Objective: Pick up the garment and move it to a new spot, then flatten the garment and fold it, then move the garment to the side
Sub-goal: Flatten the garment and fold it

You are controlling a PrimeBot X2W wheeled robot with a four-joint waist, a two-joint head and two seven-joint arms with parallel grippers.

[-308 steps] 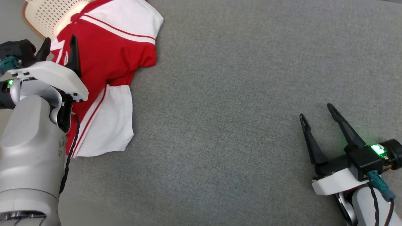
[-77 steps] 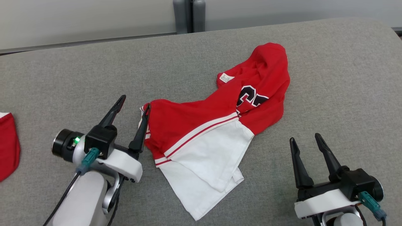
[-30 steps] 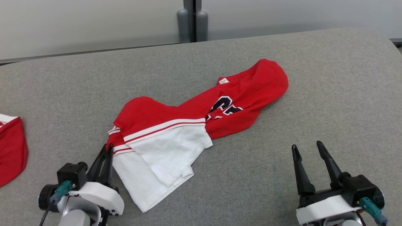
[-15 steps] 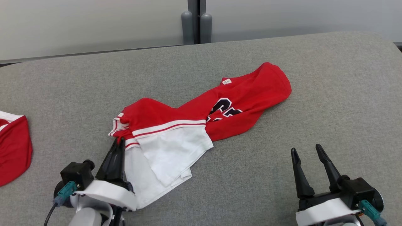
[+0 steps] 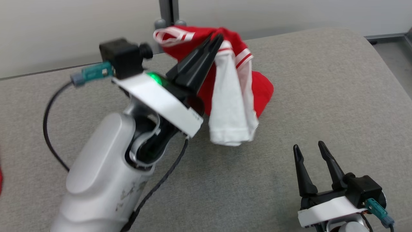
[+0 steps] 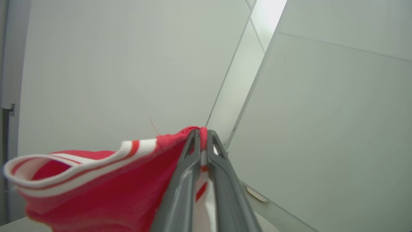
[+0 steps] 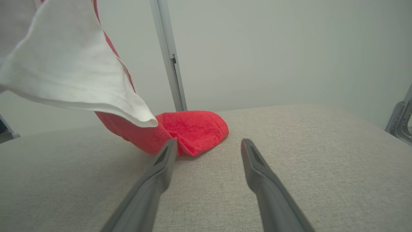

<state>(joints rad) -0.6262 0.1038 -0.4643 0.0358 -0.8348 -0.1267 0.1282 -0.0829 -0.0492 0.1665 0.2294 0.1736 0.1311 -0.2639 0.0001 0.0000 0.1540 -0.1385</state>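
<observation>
Head view: the red-and-white garment (image 5: 230, 106) hangs over the far middle of the grey table (image 5: 322, 80), with its red lower end resting on the table.
Left jaws: clamped together on a red striped edge of the garment, raised and pointing far and right.
Left wrist view: the garment (image 6: 96, 193) is pinched at the fingertips, and a striped band loops out to one side.
Right jaws: apart, low at the near right, short of the garment.
Right wrist view: the garment's (image 7: 193, 129) red end lies on the table just beyond the fingertips, and white cloth hangs above it.

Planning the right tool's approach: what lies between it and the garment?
Nothing: bare grey surface separates the right tool and the garment, in the head view.
</observation>
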